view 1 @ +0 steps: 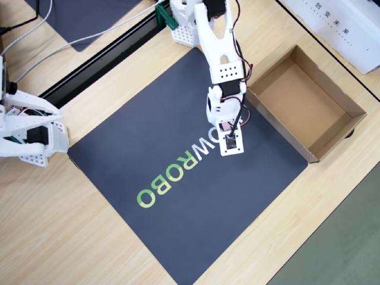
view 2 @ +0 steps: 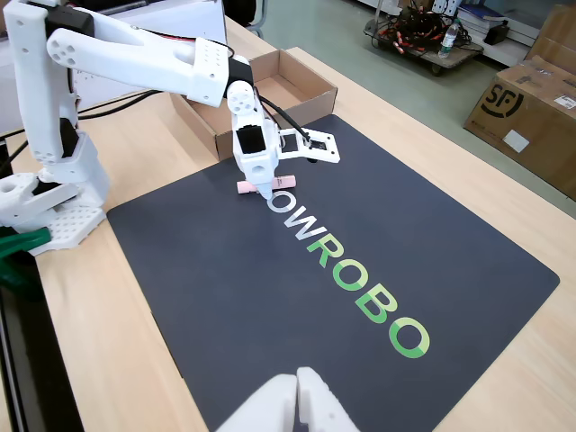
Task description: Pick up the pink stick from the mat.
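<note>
The pink stick (view 2: 286, 183) lies flat on the dark mat (view 2: 270, 297) beside the first white letters of "WOWROBO". My white gripper (view 2: 299, 171) is down over it and open: one fingertip touches the mat in front of the stick's middle, while the other jaw stands spread out behind it. The overhead view looks down on the gripper (view 1: 229, 135) near the right part of the mat (view 1: 178, 225), with a little of the pink stick (view 1: 225, 126) showing under the gripper.
An open cardboard box (view 1: 279, 127), nothing in it, stands just off the mat's edge beside the gripper (view 2: 306, 101). A plain dark sheet (view 1: 89, 18) and a black rail (view 1: 101, 59) lie at the back left. Cartons (view 2: 531, 108) stand on the floor.
</note>
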Available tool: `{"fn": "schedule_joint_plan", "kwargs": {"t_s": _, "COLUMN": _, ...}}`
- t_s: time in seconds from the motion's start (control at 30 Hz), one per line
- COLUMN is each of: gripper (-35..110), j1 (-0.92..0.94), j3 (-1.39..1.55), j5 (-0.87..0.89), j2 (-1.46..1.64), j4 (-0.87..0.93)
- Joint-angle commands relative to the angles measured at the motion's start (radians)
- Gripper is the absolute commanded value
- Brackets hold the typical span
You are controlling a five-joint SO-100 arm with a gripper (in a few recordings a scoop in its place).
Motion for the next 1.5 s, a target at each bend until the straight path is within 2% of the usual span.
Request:
{"fn": "schedule_joint_plan", "kwargs": {"t_s": 0.0, "gripper": 10, "j1": 0.014, "j3": -0.028, "j5": 0.008, "j2": -0.012, "j4": -0.012}}
{"fn": "schedule_joint_plan", "kwargs": {"t_s": 0.13, "gripper": 1, "j1": 0.012, "j3": -0.035, "j5": 0.008, "j2": -0.018, "j4": -0.012}}
{"fn": "schedule_joint_plan", "kwargs": {"t_s": 0.47, "gripper": 0, "j1": 0.011, "j3": -0.035, "j5": 0.014, "j2": 0.000, "j4": -0.011}}
{"fn": "schedule_joint_plan", "kwargs": {"t_s": 0.93, "gripper": 0, "j1": -0.084, "j3": -0.054, "j5": 0.014, "j2": 0.353, "j4": -0.005}}
{"fn": "schedule_joint_plan", "kwargs": {"t_s": 1.2, "gripper": 0, "j1": -0.213, "j3": -0.012, "j5": 0.014, "j2": 0.518, "j4": 0.005}}
{"fn": "schedule_joint_plan", "kwargs": {"t_s": 1.47, "gripper": 0, "j1": -0.434, "j3": -0.031, "j5": 0.092, "j2": 0.512, "j4": 0.103}}
